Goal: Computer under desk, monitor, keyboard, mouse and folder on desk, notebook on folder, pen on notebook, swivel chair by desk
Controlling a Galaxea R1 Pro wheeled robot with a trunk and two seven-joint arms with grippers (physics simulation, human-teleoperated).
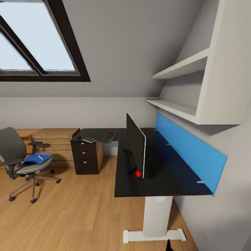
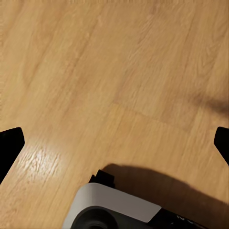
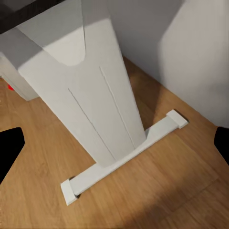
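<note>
Robot facing the desk end, both arms low and empty-handed.

Head view: the L-shaped desk (image 1: 164,181) runs away from centre toward 12 o'clock, with the monitor (image 1: 136,148) standing edge-on upon it; a red light (image 1: 138,173) glows at its foot. The keyboard (image 1: 108,136) and a dark mouse (image 1: 79,137) lie on the far wing above the drawer unit (image 1: 85,156), a pale flat item (image 1: 90,139) between them. At 9 o'clock the swivel chair (image 1: 24,162) carries the blue folder (image 1: 36,159).
Left wrist view: the left gripper (image 2: 114,143) hangs over bare wood floor (image 2: 95,71), fingers spread wide, holding nothing.
Right wrist view: the right gripper (image 3: 114,148) is equally wide open and empty, looking at the white desk leg (image 3: 90,100).
Next, I judge, turn toward the chair and approach squarely, so the folder can be lifted flat.
</note>
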